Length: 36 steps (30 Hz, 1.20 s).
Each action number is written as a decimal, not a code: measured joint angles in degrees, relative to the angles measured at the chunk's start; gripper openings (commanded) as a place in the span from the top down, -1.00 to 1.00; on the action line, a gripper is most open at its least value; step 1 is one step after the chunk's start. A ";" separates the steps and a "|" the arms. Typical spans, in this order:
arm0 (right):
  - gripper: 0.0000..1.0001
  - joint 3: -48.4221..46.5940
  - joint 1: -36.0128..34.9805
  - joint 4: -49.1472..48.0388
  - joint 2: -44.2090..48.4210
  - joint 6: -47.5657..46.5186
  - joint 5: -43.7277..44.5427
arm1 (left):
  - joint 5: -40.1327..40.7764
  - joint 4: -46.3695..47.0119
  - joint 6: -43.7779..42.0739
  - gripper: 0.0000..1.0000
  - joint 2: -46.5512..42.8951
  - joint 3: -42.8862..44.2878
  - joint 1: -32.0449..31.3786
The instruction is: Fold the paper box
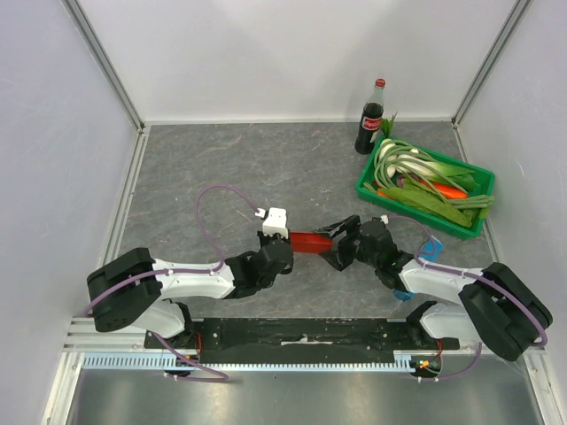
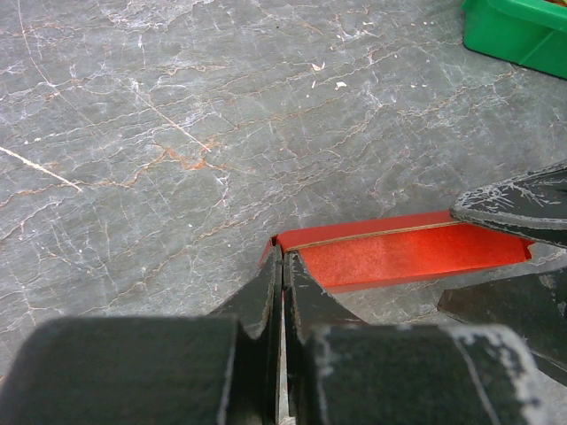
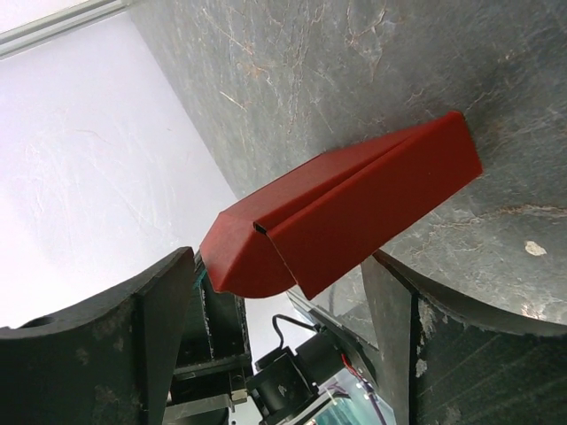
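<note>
A grey marbled tabletop (image 1: 221, 168) carries a green plastic crate (image 1: 415, 212) at the far right. Near the middle, the folded bright red cardboard paper box (image 1: 310, 241) hangs between the arms. The left gripper (image 2: 282, 261) pinches its end flap, fingers pressed together. The right gripper (image 3: 279, 261) is spread around the other end.

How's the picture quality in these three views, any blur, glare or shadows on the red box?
Top view: even soft light, paper box sharp, faint shadows. Left wrist view: box and table crisp, left claw near the lens slightly soft. Right wrist view: box sharp, white wall almost washed out, right claw dark.
</note>
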<state>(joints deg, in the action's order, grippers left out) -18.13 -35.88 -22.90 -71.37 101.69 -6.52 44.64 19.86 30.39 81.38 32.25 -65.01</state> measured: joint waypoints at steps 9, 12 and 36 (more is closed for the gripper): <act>-0.46 0.00 0.00 -2.86 -2.60 0.98 0.04 | 0.00 0.00 0.00 0.96 0.00 0.00 0.00; -0.35 0.00 0.00 -3.56 -2.89 1.25 0.02 | 0.00 0.00 0.02 0.96 0.00 0.00 0.00; 0.18 4.44 0.00 -21.73 -10.32 7.34 -0.57 | -0.07 2.89 0.00 0.89 0.07 -1.40 -0.26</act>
<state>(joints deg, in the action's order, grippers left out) -13.69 -35.88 -44.62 -81.69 109.03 -7.09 44.58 22.74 30.39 81.45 30.85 -65.28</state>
